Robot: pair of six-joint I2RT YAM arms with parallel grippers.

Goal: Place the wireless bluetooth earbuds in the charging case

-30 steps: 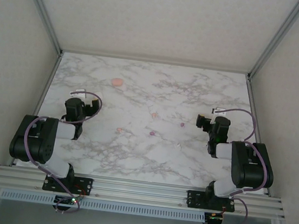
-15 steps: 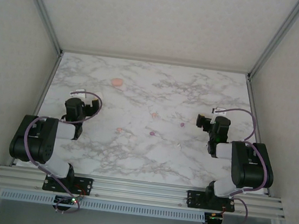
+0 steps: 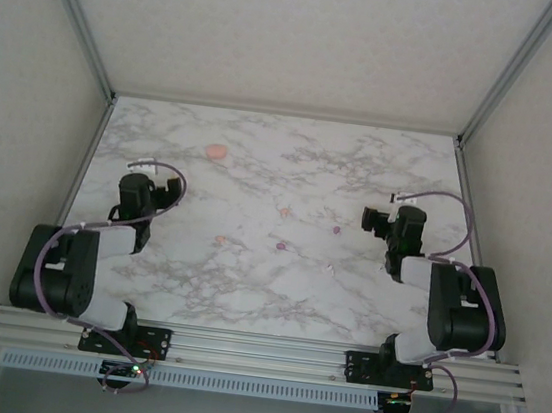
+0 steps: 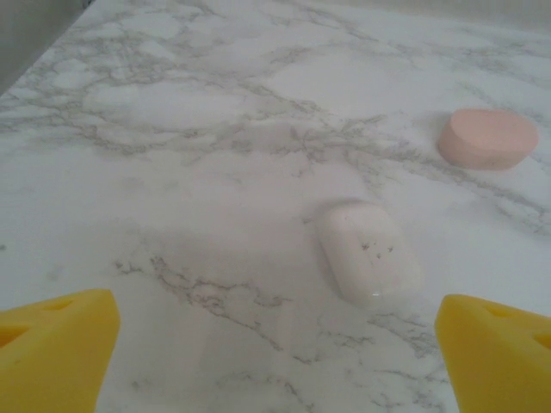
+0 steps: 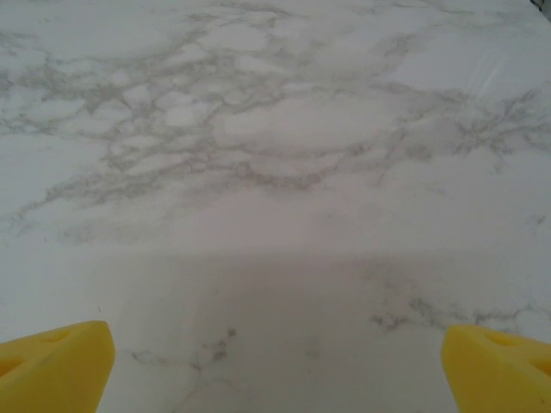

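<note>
Several tiny earbuds lie scattered mid-table: a pink one (image 3: pixel 285 211), a purple one (image 3: pixel 335 229), another purple one (image 3: pixel 281 246), a pink one (image 3: pixel 219 241) and a white one (image 3: pixel 328 268). A white oblong charging case (image 4: pixel 370 254), lid closed, lies on the marble just ahead of my left gripper (image 4: pixel 280 348) and slightly to its right. That gripper is open with nothing between its yellow fingertips. A round pink case (image 4: pixel 486 138) sits farther off to the right and is also visible from above (image 3: pixel 216 151). My right gripper (image 5: pixel 275 357) is open over bare marble.
The marble table (image 3: pixel 245 293) is walled at the back and on both sides by a metal frame. The left arm (image 3: pixel 136 194) stands near the left edge and the right arm (image 3: pixel 406 231) near the right edge, with the earbuds between them.
The left arm has drawn its elbow back and its wrist has edged toward the far side. The right wrist has crept slightly forward. The earbuds and the pink case have not moved.
</note>
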